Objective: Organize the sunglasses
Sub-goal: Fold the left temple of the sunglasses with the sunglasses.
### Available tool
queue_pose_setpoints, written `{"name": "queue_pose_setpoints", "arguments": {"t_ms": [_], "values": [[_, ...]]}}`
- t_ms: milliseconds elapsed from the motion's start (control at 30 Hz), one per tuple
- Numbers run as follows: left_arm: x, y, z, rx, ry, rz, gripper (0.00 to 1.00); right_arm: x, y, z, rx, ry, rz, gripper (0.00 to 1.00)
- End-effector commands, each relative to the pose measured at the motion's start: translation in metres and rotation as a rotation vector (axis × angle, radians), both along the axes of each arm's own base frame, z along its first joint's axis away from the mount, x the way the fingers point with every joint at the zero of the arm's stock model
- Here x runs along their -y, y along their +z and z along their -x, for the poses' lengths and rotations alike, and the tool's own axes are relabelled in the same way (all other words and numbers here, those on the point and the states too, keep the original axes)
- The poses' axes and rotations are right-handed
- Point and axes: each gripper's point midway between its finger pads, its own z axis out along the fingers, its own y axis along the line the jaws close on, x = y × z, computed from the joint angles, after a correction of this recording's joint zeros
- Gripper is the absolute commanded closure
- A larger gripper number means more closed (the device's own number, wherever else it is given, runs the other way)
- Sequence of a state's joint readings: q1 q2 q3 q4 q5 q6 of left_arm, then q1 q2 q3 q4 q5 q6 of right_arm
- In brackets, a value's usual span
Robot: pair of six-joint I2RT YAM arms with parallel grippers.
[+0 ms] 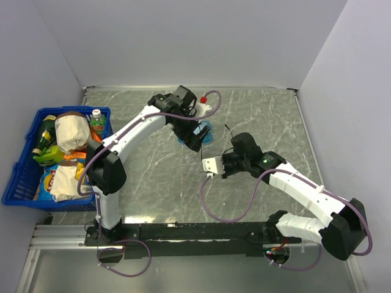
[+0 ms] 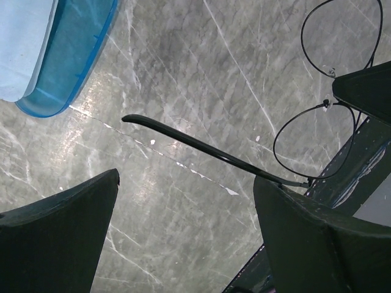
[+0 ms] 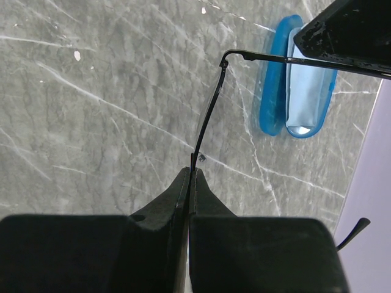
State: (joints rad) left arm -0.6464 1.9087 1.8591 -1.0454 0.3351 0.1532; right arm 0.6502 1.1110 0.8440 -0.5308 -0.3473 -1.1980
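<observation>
The sunglasses (image 2: 314,141) have a thin black wire frame with round rims and slim arms. They hang above the marble table, held by my right gripper (image 3: 191,177), which is shut on the frame's edge. One arm (image 3: 208,119) runs up from the fingers. In the top view the right gripper (image 1: 212,165) is at the table's middle, with the sunglasses (image 1: 203,154) just above it. The blue translucent case (image 3: 296,79) lies open with the light-blue cloth (image 2: 21,43) inside. My left gripper (image 2: 183,232) is open and empty, hovering beside the case (image 1: 206,131) and close to the sunglasses.
A blue basket (image 1: 24,165) full of groceries stands at the left edge. A small red part sits on the left arm's hand, by its cable. Grey walls close in the back and both sides.
</observation>
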Motion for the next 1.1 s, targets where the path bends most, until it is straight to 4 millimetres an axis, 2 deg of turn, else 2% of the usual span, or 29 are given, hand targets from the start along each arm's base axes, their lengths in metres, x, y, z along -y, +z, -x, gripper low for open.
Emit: {"name": "queue_pose_setpoints", "arguments": {"t_ms": [0,433,800,900,1067], "values": [[0.004,0.007,0.001,0.019,0.000,0.009,0.03,-0.006,-0.002,-0.001,0.013,0.018,-0.012,1.00],[0.008,-0.002,0.000,-0.010,-0.008,0.008,0.04,-0.009,-0.011,0.003,0.004,0.044,0.005,1.00],[0.005,-0.001,-0.006,0.020,0.020,-0.007,0.04,-0.009,-0.012,0.002,0.013,0.043,0.009,1.00],[-0.007,0.009,-0.019,0.080,0.076,-0.003,0.04,-0.007,-0.012,0.000,0.027,0.036,0.014,1.00],[-0.040,0.054,-0.056,0.236,0.231,0.059,0.04,-0.007,-0.009,-0.006,0.051,0.015,0.007,1.00]]}}
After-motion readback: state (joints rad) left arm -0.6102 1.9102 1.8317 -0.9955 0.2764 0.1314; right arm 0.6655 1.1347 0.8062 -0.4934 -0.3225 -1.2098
